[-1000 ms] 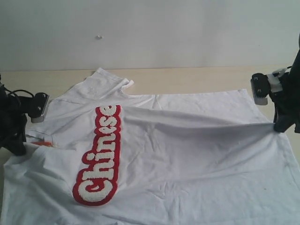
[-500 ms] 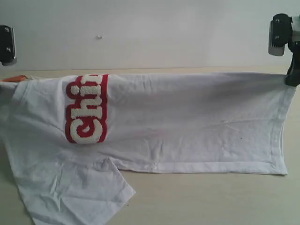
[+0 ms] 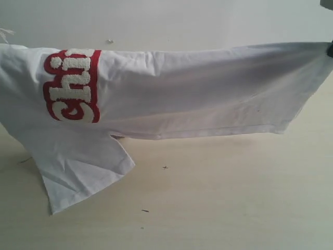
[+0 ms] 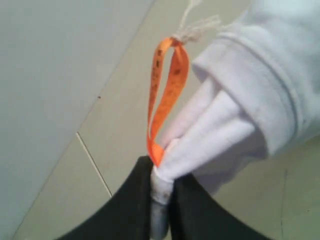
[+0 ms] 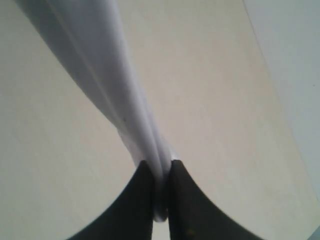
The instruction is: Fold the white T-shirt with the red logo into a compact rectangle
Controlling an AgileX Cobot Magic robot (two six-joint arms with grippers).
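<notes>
The white T-shirt (image 3: 197, 88) hangs stretched in the air above the table, folded over along its top edge. Its red logo (image 3: 72, 86) shows at the left, and a sleeve (image 3: 78, 166) hangs above the table. My left gripper (image 4: 161, 172) is shut on bunched collar cloth beside the orange neck tag (image 4: 167, 95); it is outside the exterior view. My right gripper (image 5: 161, 167) is shut on a folded strip of the white T-shirt (image 5: 115, 90); only a dark sliver of it shows at the exterior view's right edge (image 3: 330, 49).
The pale wooden table (image 3: 218, 198) lies below the hanging shirt, with a few small dark specks on it (image 3: 165, 167). A light wall (image 3: 182, 21) stands behind.
Both grippers have risen, lifting the shirt from flat on the table to hanging in the air. The shirt's lower hem has left the table and the arms have moved out of the exterior view.
</notes>
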